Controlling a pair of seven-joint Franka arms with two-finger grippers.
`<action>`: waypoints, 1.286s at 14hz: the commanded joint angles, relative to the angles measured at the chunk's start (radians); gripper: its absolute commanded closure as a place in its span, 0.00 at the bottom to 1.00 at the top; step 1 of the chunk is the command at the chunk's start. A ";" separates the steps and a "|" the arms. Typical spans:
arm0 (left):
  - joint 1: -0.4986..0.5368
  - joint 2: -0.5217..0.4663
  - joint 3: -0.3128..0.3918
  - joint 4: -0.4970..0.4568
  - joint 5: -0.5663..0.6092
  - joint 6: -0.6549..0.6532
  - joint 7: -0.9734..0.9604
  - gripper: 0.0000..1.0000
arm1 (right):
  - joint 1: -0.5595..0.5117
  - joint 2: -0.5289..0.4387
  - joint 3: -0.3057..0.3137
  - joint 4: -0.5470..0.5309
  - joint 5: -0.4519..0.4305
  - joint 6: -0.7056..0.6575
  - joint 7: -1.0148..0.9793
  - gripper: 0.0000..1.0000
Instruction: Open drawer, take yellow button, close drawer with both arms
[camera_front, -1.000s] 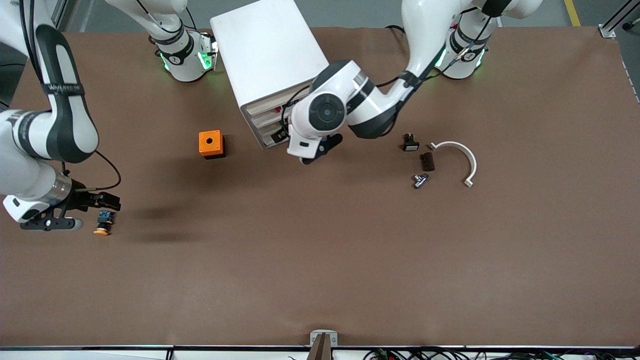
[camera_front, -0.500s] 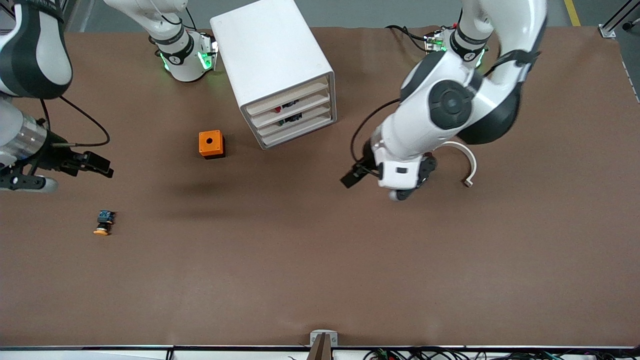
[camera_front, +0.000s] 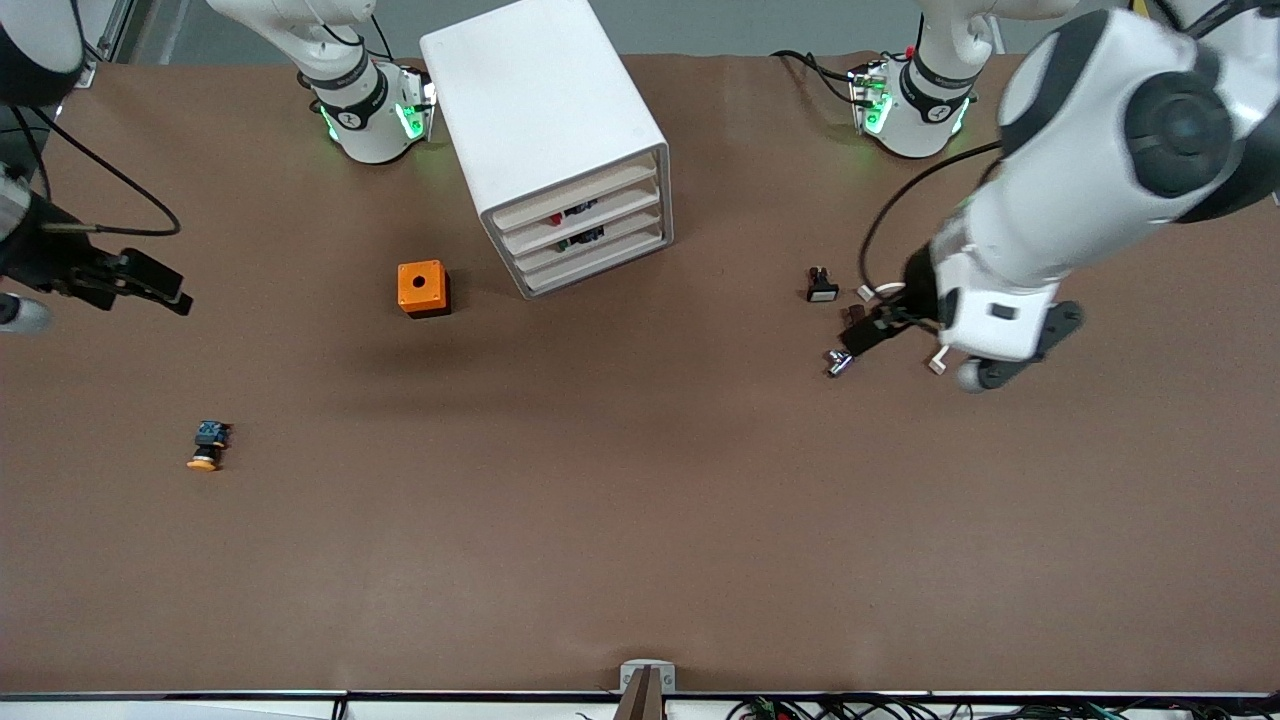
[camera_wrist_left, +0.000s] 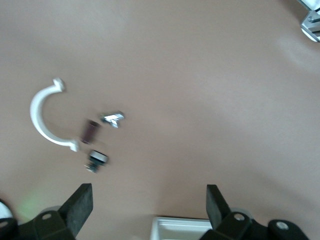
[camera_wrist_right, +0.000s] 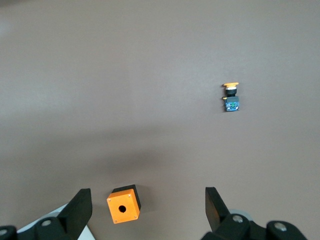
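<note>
- Button (camera_front: 206, 446), with its orange cap and blue rear end, lies on the brown table (camera_front: 640, 560) toward the right arm's end, nearer the front camera than the orange cube (camera_front: 421, 288) and well apart from it; the right wrist view shows it lying free, touched by nothing.
- Right gripper (camera_front: 150, 282) hangs over the table edge at its own end, up in the air, with the button below and well clear of it; its fingers (camera_wrist_right: 79, 207) are spread and empty.
- Left gripper (camera_front: 872, 328) hovers over the cluster of small parts at the left arm's end: the white curved clamp (camera_wrist_left: 42, 116), a dark brown block (camera_wrist_left: 90, 131), a small metal piece (camera_wrist_left: 113, 118) and a black white-faced part (camera_wrist_left: 97, 159). Its fingers (camera_wrist_left: 80, 205) are spread wide, holding nothing.
- Top drawer (camera_front: 572, 197) of the white cabinet (camera_front: 535, 100) looks flush with the two below it, so it seems pushed home.
- Judgement: with the button out and the drawer closed, the task looks essentially finished. No further handling seems called for, only parking both arms clear of the table.
</note>
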 joint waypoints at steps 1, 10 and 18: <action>0.089 -0.058 -0.005 -0.028 0.027 -0.060 0.203 0.00 | 0.008 0.038 -0.005 0.112 -0.002 -0.068 0.035 0.00; 0.014 -0.100 0.303 -0.035 0.047 -0.100 0.749 0.00 | 0.045 0.074 -0.005 0.181 -0.068 -0.067 0.024 0.00; 0.114 -0.088 0.294 -0.058 0.049 0.010 0.912 0.00 | 0.044 0.081 -0.005 0.192 -0.068 -0.067 0.024 0.00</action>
